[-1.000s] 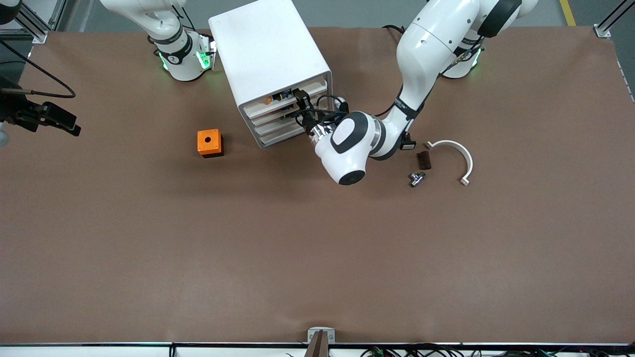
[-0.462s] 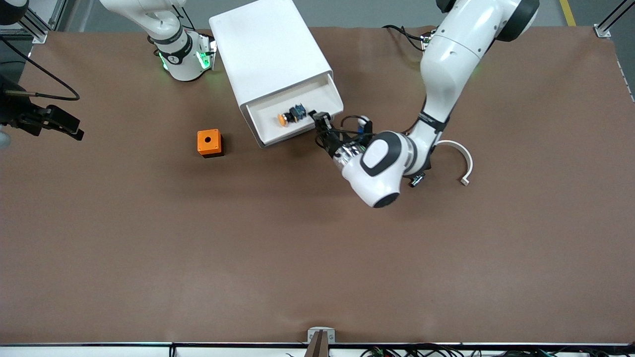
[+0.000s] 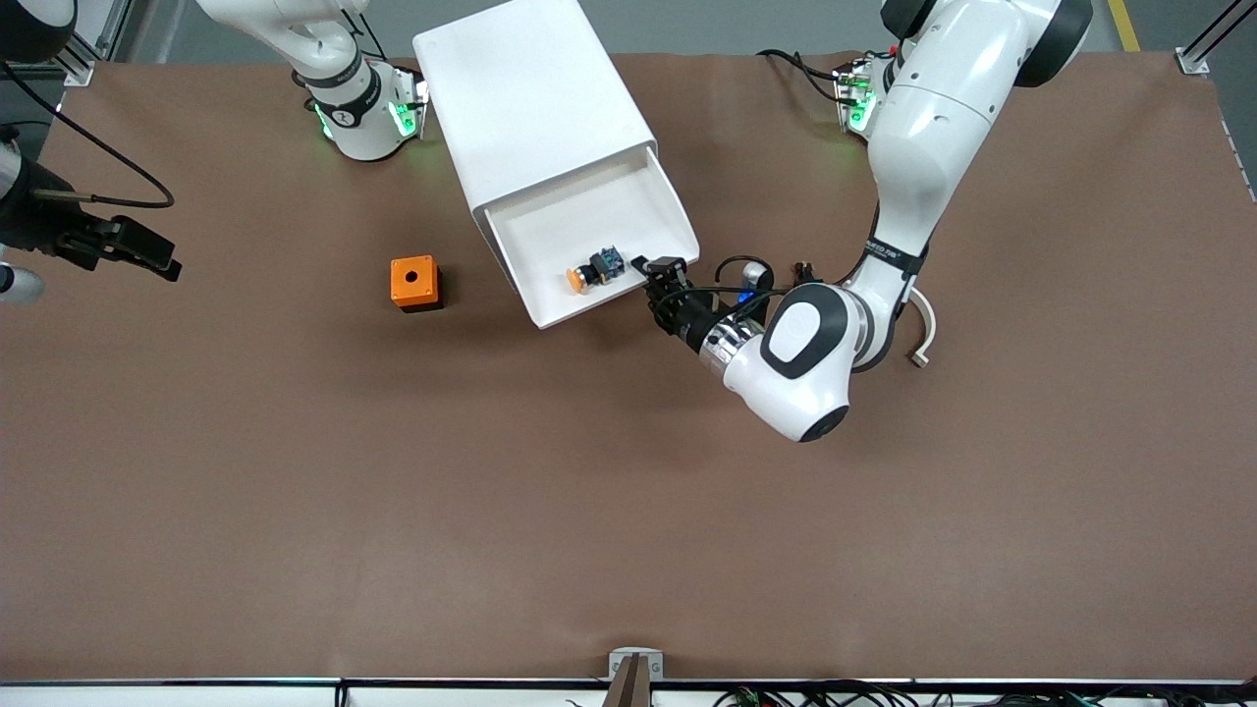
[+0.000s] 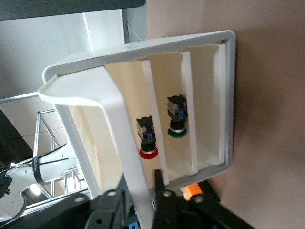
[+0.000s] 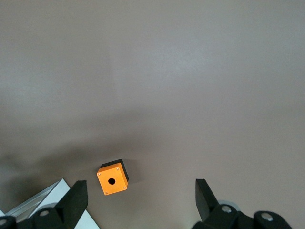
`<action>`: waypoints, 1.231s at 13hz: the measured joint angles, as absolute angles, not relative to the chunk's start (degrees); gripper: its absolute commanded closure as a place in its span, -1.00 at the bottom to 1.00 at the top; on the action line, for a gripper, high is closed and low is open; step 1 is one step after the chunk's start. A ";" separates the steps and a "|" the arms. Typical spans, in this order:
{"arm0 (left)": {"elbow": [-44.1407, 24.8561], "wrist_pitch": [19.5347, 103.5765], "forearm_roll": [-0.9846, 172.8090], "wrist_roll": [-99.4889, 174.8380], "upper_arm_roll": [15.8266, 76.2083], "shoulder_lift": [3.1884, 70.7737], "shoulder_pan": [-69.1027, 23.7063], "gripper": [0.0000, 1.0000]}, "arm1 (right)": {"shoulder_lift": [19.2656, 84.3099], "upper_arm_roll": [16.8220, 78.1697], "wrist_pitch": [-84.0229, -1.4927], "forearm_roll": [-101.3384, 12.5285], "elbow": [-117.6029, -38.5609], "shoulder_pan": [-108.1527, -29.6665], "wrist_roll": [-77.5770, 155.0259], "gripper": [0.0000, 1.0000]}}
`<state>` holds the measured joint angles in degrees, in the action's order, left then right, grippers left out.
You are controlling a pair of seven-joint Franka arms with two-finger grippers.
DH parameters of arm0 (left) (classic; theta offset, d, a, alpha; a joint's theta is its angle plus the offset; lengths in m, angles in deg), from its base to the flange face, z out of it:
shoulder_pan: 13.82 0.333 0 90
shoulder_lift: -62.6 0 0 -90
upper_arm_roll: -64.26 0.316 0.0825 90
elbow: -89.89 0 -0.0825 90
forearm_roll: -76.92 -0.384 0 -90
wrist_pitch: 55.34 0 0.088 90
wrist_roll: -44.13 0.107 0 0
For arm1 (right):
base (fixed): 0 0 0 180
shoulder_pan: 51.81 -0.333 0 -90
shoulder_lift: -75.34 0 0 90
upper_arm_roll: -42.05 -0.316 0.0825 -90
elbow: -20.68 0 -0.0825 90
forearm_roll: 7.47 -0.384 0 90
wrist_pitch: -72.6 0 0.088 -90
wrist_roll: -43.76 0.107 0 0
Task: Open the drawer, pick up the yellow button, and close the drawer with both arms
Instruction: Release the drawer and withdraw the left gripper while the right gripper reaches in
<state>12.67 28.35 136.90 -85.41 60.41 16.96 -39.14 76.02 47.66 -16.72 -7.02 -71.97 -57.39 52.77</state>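
Note:
The white cabinet [image 3: 530, 98] stands near the robots' bases. Its top drawer [image 3: 579, 221] is pulled far out toward the front camera. The button [image 3: 589, 273], with an orange cap and a black and blue body, lies in the drawer near its front wall. My left gripper [image 3: 658, 279] is shut on the drawer's front lip at the corner toward the left arm's end. The left wrist view shows that lip [image 4: 125, 138] between the fingers of the left gripper [image 4: 139, 186]. My right gripper [image 3: 147, 257] is open and empty, up over the right arm's end of the table; its wrist view shows it open [image 5: 140, 200].
An orange cube with a round hole [image 3: 414, 283] sits on the table beside the cabinet, toward the right arm's end; it also shows in the right wrist view [image 5: 113, 180]. A white curved part [image 3: 926, 329] lies partly under the left arm. The lower drawers hold red [image 4: 147, 151] and green [image 4: 177, 132] buttons.
The left gripper has pulled the top drawer from nearly shut to far out, toward the front camera. The button slid along with it. The right gripper has drifted slightly.

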 measured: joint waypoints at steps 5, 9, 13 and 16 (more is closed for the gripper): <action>17.13 28.39 134.69 -83.45 66.91 17.35 -38.31 -0.99 | 74.45 47.58 -16.77 -9.14 -72.03 -57.75 59.98 -1.00; 19.82 28.33 133.19 -72.83 76.09 18.95 -37.92 -0.99 | 74.00 47.46 -16.14 -9.94 -72.07 -60.62 71.49 -1.00; 20.11 28.20 128.41 -58.03 82.48 22.46 -37.70 -0.99 | 73.14 47.10 -16.00 -12.19 -72.40 -67.55 87.45 -1.00; 20.12 28.43 120.46 -44.81 82.75 24.75 -37.74 -0.99 | 70.95 47.02 -17.62 -12.48 -72.90 -72.80 101.49 -1.00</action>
<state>20.12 28.43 120.46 -44.81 82.75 24.75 -37.74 70.95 47.02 -17.62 -12.48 -72.90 -72.80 101.49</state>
